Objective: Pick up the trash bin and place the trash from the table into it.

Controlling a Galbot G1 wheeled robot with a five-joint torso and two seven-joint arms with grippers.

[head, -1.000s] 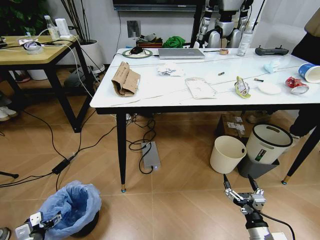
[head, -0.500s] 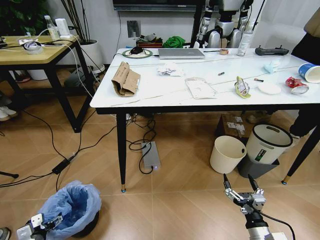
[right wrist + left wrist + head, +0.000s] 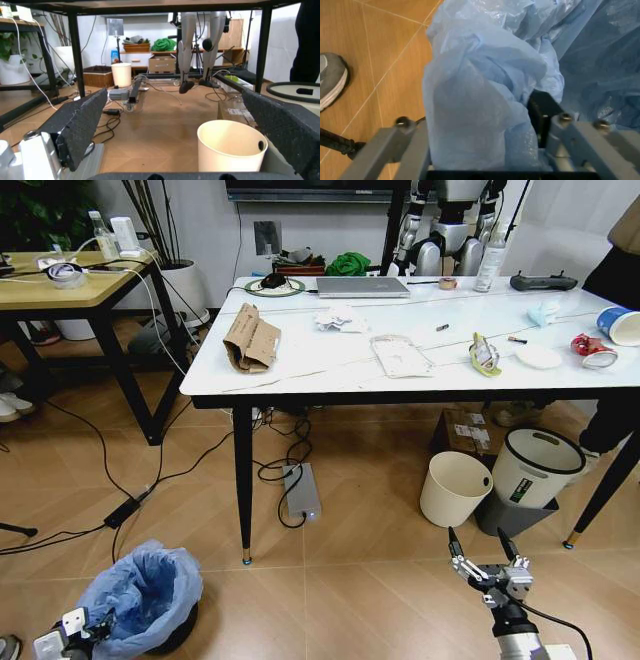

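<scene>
The table (image 3: pixel 330 365) is seen across the upper half of the head view, its white top carried on thin black legs. Litter is spread over it: a brown cardboard piece (image 3: pixel 250 339) lies near the left end, crumpled white paper (image 3: pixel 340 319) is set behind the middle, a flat white packet (image 3: pixel 400 356) rests near the front edge, and a yellowish wrapper (image 3: pixel 484 354) is placed to its right. Near the right end a crushed red can (image 3: pixel 590 348) and a blue-and-white cup (image 3: pixel 620 325) are found close together. A grey laptop (image 3: pixel 362 286) is kept at the back edge.

Under the right part of the table a cream bin (image 3: pixel 455 488) (image 3: pixel 231 150) and a white bin (image 3: pixel 535 467) with a black rim are stood side by side on the wood floor.

The trash bin (image 3: pixel 142 598) is located on the floor, well left of and nearer than the table, and its blue bag (image 3: pixel 485 93) is billowed over the rim.

The left gripper (image 3: pixel 72 630) is held at the bin's near-left edge. In the left wrist view, a bunched fold of the bag is seen between its grey fingers (image 3: pixel 405 148), which are set fairly narrow around it.

The right gripper (image 3: pixel 484 558) is held low at the lower right, well apart from everything, with its black-padded fingers (image 3: pixel 80 129) spread wide and nothing between them.
</scene>
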